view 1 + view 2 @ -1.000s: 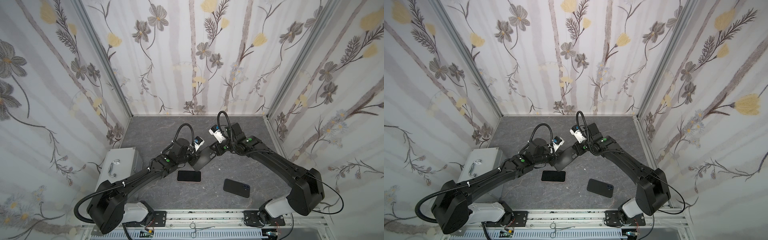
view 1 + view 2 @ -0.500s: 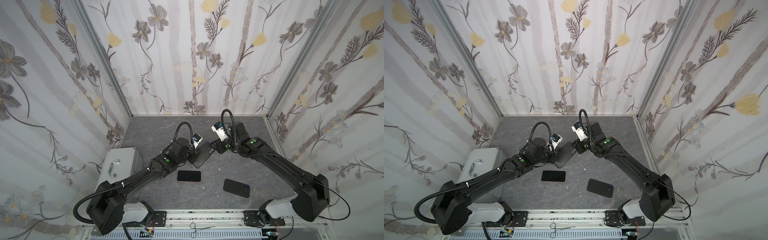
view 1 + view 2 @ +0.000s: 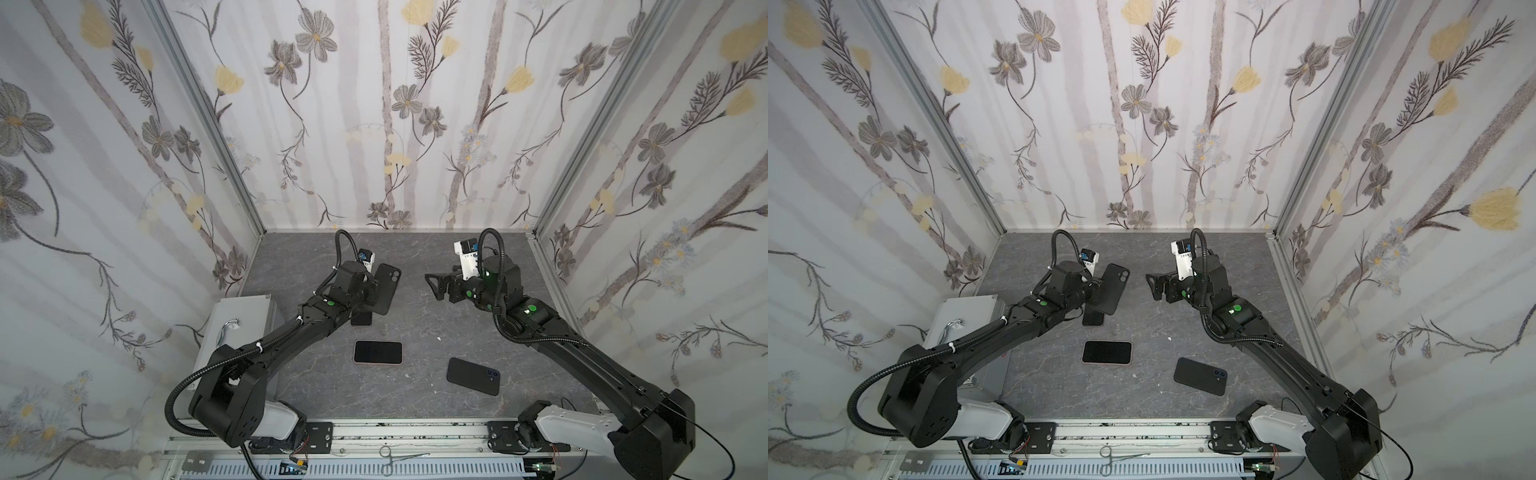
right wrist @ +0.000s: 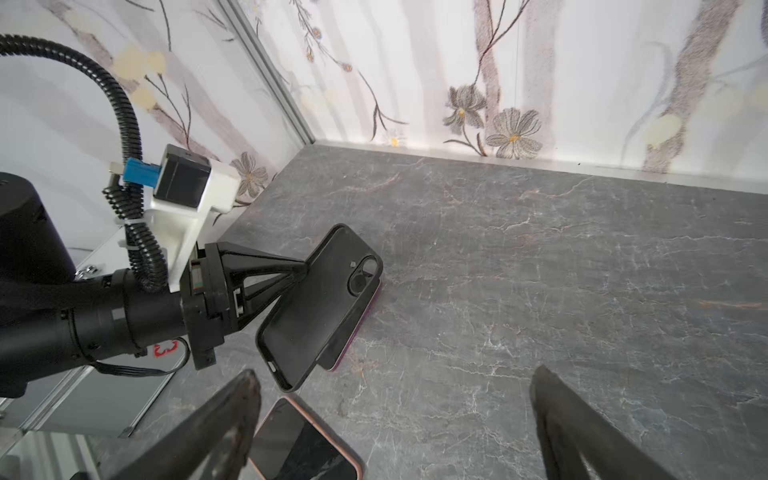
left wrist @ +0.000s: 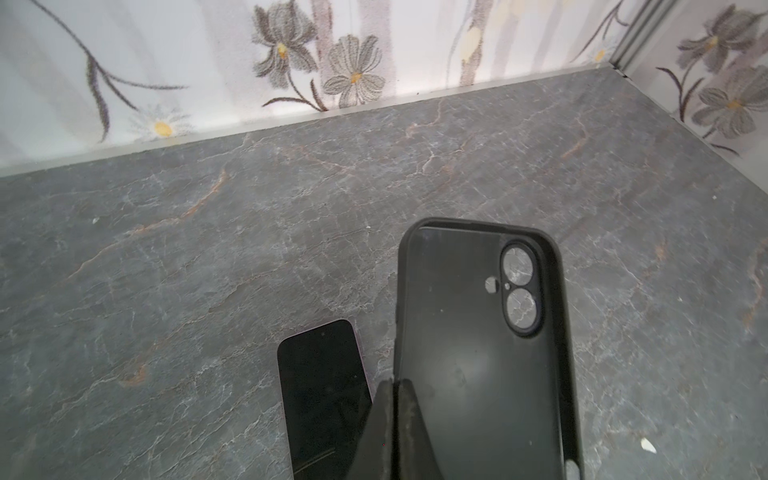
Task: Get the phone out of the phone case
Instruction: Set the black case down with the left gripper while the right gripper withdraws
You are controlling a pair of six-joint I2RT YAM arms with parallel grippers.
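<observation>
From my station the pull looks done for this unit: the left gripper (image 4: 302, 270) is clamped tight on one long edge of the black phone case (image 5: 478, 353) and holds it tilted above the table (image 3: 415, 257), left of centre and toward the far side. In the left wrist view the shell is hollow, and I can see grey stone through its lens holes. The phone (image 5: 322, 395) that I judge came out of it lies screen up on the table just under the case's lower end; I cannot tell whether the two touch. The right gripper (image 3: 433, 286) stands spread wide with nothing in it, pointing at the case from the right and well apart from it. Nearer to me a second phone (image 3: 378, 352) lies screen up in the middle, and to its right a dark handset (image 3: 473, 376) lies back up, possibly in a case of its own. What I think is left: set the empty case down clear of the phone, and then perhaps that last handset.
</observation>
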